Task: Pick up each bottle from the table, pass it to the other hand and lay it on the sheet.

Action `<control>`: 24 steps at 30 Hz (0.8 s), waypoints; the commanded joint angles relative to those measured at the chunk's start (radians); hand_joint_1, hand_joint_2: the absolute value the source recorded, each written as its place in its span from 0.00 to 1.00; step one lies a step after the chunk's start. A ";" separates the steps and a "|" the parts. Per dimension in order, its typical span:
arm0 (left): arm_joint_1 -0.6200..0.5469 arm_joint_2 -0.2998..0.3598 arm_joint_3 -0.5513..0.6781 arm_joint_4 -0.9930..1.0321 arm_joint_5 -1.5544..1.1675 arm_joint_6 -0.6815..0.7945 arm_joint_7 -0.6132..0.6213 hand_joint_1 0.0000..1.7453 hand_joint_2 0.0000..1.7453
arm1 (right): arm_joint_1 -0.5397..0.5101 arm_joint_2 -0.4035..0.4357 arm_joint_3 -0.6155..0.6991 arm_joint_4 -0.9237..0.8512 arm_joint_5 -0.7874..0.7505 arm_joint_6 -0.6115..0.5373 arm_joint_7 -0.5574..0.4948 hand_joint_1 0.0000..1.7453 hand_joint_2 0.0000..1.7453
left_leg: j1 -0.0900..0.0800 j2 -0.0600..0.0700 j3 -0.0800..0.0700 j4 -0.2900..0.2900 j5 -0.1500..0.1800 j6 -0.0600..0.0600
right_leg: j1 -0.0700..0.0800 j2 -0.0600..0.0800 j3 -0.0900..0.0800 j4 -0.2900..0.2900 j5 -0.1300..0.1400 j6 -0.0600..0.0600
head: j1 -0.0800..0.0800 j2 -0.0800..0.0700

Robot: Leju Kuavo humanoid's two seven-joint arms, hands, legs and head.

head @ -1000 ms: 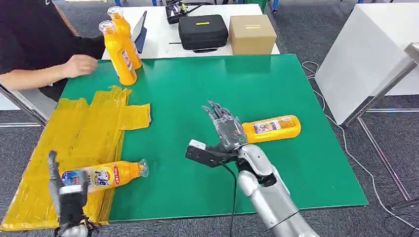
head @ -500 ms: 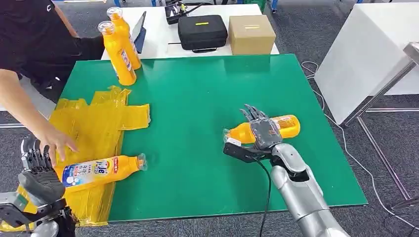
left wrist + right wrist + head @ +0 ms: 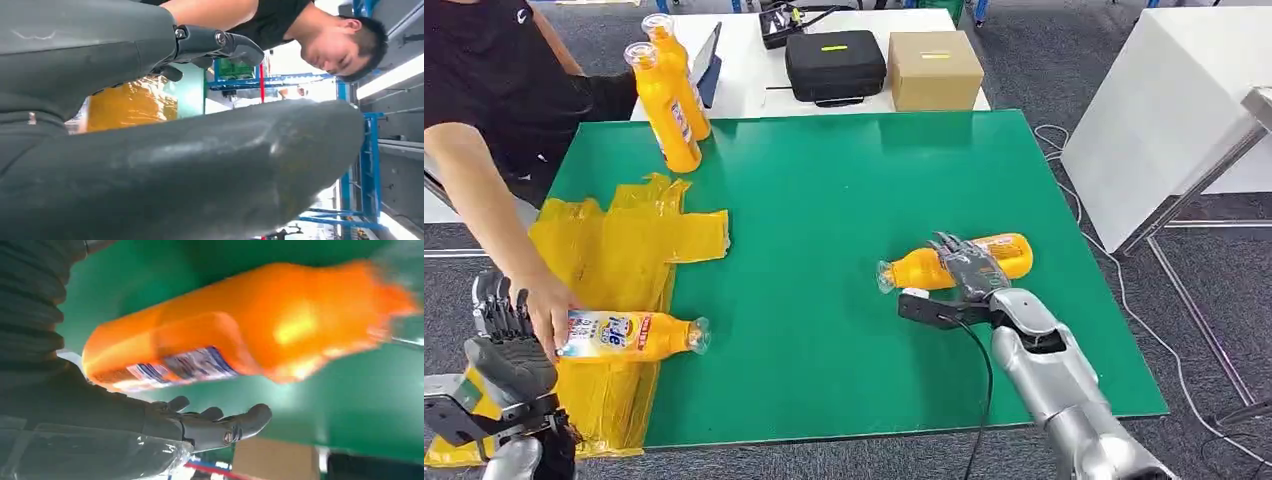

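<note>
Green bench (image 3: pixel 824 200) has wide free room in the middle; the yellow sheet (image 3: pixel 604 250) covers its left edge. Right hand (image 3: pixel 969 265) lies over an orange bottle (image 3: pixel 1004 252) lying near the right side, fingers spread, not gripping. Left hand (image 3: pixel 502 350) at near-left corner, fingers apart, holds nothing, beside 2nd bottle (image 3: pixel 629 335) on the sheet, which a person's hand (image 3: pixel 544 305) touches.

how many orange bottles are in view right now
4. Two standing bottles at the green table's far left corner, one lying bottle on the yellow sheet under a person's hand, one bottle under the right hand.
</note>
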 commanded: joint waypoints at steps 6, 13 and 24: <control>0.025 0.018 0.020 0.048 0.040 -0.024 -0.014 0.00 0.00 | -0.226 -0.107 0.209 0.338 -0.042 -0.024 0.028 0.00 1.00 | 0.001 0.000 0.002 0.000 -0.001 -0.002 | -0.001 0.000 0.002 -0.001 0.000 0.000 | 0.000 0.000; 0.050 -0.002 0.026 0.008 0.049 -0.014 -0.017 0.00 0.00 | -0.222 -0.129 0.220 0.375 -0.044 -0.018 0.026 0.00 1.00 | 0.001 0.001 0.002 0.001 -0.002 -0.003 | 0.000 0.001 0.002 -0.001 0.000 0.000 | 0.000 0.000; 0.058 -0.009 0.032 0.017 0.050 -0.014 -0.017 0.00 0.00 | -0.231 -0.137 0.231 0.428 -0.046 -0.005 0.025 0.00 1.00 | 0.000 0.000 0.001 0.001 -0.001 -0.001 | -0.001 0.000 0.001 -0.001 0.000 0.001 | 0.000 0.000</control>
